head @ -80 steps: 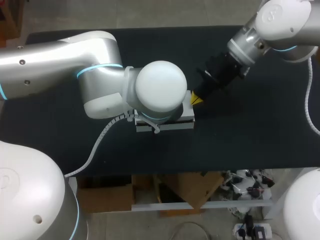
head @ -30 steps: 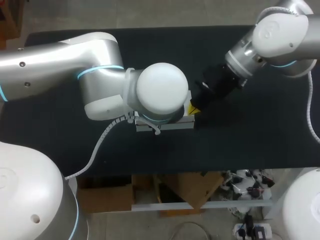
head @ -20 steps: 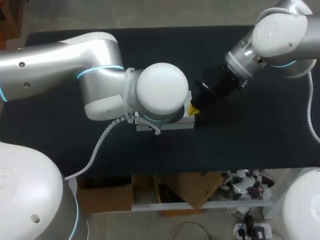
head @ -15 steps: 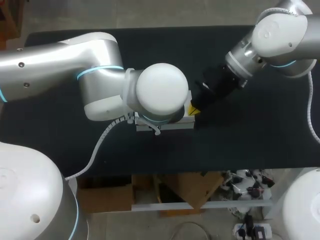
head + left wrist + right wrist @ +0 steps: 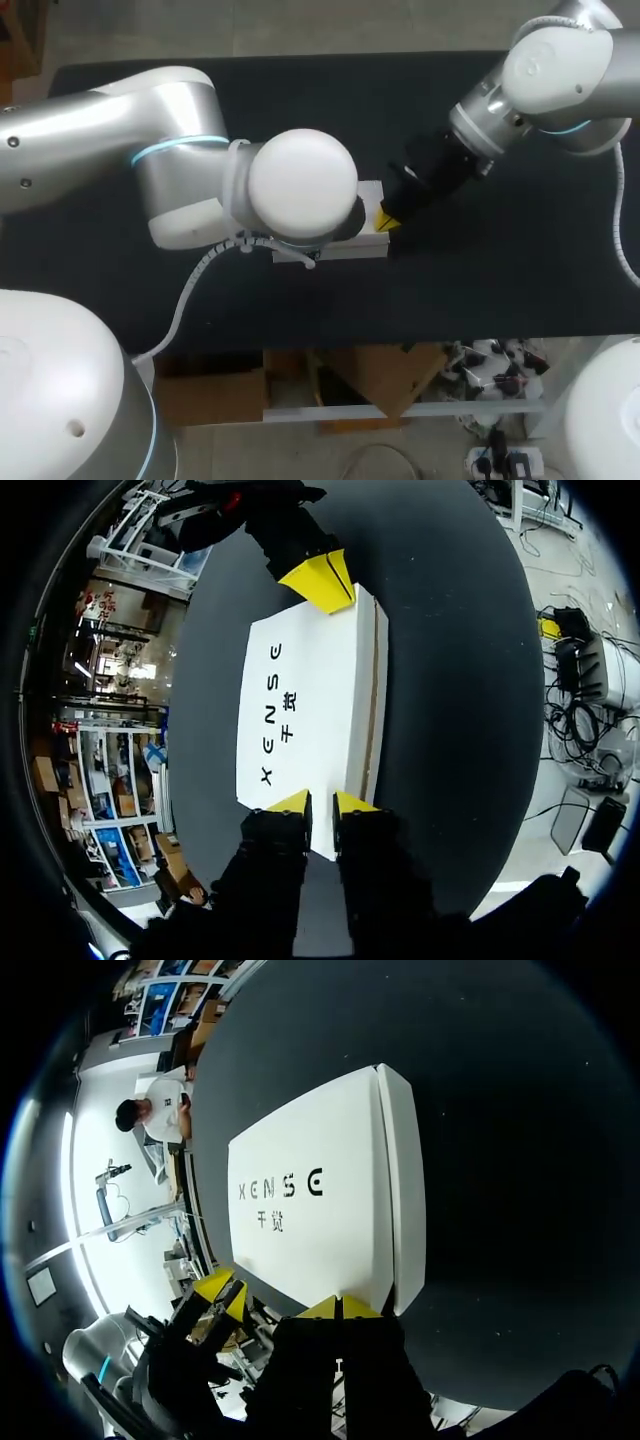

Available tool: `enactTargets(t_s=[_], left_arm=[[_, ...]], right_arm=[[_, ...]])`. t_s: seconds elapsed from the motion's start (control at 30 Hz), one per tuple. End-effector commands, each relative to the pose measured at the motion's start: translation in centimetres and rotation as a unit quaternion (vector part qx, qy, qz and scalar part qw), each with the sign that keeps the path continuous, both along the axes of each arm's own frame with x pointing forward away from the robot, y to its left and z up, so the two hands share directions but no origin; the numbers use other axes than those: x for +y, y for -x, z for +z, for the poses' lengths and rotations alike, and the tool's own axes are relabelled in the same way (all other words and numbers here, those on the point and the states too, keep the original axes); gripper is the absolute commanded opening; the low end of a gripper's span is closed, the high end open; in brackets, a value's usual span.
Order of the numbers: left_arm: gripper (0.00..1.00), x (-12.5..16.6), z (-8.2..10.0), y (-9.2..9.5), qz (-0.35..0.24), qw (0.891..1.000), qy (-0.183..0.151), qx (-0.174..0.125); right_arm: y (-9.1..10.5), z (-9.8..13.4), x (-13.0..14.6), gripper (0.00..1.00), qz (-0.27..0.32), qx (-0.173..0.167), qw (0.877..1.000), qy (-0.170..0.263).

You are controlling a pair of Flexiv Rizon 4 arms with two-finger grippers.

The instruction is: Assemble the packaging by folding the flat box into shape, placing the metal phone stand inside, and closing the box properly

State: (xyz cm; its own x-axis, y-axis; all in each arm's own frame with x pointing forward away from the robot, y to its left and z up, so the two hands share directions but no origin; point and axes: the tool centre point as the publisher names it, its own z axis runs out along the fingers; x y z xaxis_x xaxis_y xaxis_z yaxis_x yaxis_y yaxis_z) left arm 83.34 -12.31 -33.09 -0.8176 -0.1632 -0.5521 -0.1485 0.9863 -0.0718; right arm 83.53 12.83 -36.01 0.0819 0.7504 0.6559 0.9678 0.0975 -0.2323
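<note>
Closing step, I judge: the box (image 5: 310,710) looks shut (stand unseen). At opposite box ends, left gripper (image 5: 322,802) jaws narrow, right gripper (image 5: 340,1307) jaws closed, empty; next, press flaps flush.

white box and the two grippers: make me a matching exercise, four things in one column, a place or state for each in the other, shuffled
Things:
1 white rectangular cardboard box
2 left gripper
3 right gripper
4 black tabletop

Places or states:
A yellow tips together at one end of the box
B closed, lying flat
C carries the box
D at the box's other end, hidden under its own arm in the head view

Pairs: 1-B; 2-D; 3-A; 4-C
</note>
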Motion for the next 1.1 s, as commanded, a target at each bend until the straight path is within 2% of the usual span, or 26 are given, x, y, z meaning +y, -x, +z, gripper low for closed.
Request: enactTargets(t_s=[0.03, 0.17, 0.43, 0.67, 1.1], left_arm=[[0.00, 1.8, 1.3, 0.7, -0.011, 0.999, 0.041, -0.003], [0.00, 2.2, 1.1, 0.1, 0.011, 0.998, 0.062, 0.012], [0.00, 2.7, -1.0, -0.8, 0.023, 0.994, 0.092, 0.057], [0.00, 2.6, -1.9, -1.0, 0.024, 0.993, 0.094, 0.066], [0.00, 3.0, -2.4, -0.7, 0.030, 0.993, 0.091, 0.074]], right_arm=[[-0.2, -0.4, 0.1, 0.00, 0.002, 0.003, 1.000, -0.002], [-0.2, -0.5, 0.1, 0.00, 0.002, 0.004, 1.000, -0.002], [-0.3, -0.6, 0.2, 0.00, 0.001, 0.006, 1.000, -0.002], [-0.3, -0.7, 0.3, 0.00, 0.000, 0.006, 1.000, -0.001], [-0.3, -0.9, 0.2, 0.00, -0.001, 0.009, 1.000, -0.001]])
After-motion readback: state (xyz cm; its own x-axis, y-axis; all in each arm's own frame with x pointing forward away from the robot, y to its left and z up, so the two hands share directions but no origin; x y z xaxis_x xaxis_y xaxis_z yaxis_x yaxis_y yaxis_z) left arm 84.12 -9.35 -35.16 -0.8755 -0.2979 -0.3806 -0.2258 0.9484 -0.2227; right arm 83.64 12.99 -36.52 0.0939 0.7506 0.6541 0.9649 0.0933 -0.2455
